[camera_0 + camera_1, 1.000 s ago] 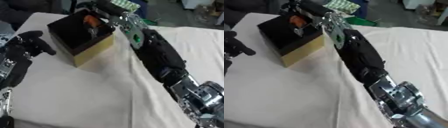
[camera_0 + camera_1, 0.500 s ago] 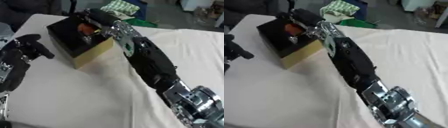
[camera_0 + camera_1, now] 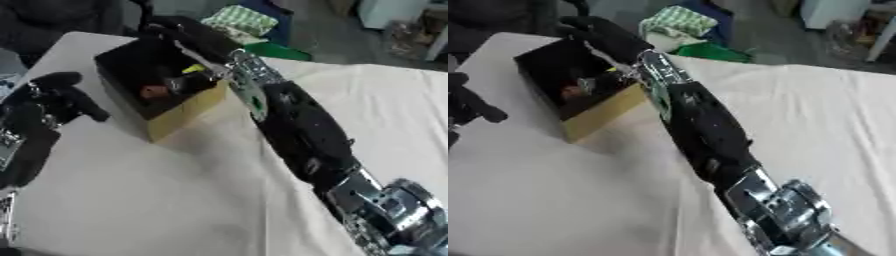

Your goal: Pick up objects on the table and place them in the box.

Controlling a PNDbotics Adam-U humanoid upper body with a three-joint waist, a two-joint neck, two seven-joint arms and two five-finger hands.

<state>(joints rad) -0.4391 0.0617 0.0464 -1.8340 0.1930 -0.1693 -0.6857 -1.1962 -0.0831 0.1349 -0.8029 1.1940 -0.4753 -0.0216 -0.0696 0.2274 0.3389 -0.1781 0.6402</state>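
A box (image 3: 179, 112) with tan walls and a black inside stands at the table's far left. On its floor lies a small orange thing (image 3: 155, 91), with a yellow thing (image 3: 194, 69) near the right wall. My right arm (image 3: 293, 125) stretches from the lower right across the table, and my right hand (image 3: 605, 37) is over the box's far rim, dark against the dark inside. Whether it holds anything is hidden. My left hand (image 3: 52, 100) hovers left of the box, apart from it, with its fingers relaxed and nothing in them.
A white cloth (image 3: 815, 115) covers the table. Beyond the far edge sit a green-checked bundle (image 3: 241, 20) and a green object (image 3: 710, 50). A dark shape (image 3: 52, 17) stands at the far left corner.
The orange thing was up at my right hand near the box's far rim; now it lies lower, on the box floor. My right hand has shifted toward the far rim. The left hand stayed put.
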